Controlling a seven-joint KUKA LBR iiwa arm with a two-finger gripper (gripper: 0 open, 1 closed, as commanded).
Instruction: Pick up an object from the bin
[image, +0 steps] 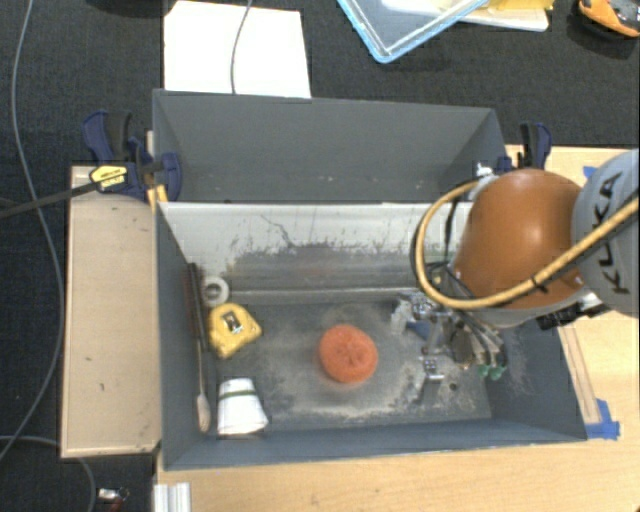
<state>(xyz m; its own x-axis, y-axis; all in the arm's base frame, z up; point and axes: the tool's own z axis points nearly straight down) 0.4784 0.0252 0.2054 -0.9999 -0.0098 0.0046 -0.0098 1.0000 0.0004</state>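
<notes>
My gripper (432, 372) hangs low over the right part of the bin floor, below the orange dome, with its metal fingers pointing down at bare floor. An orange round sponge-like disc (348, 354) lies in the middle of the floor, a little to the gripper's left and apart from it. Nothing shows between the fingers.
A yellow tape measure (232, 330) lies at the left, with a small grey ring (215, 291) behind it. A white cup-like thing (240, 407) sits at the front left. A long thin stick (196, 345) lies along the left wall. The arm covers the bin's right side.
</notes>
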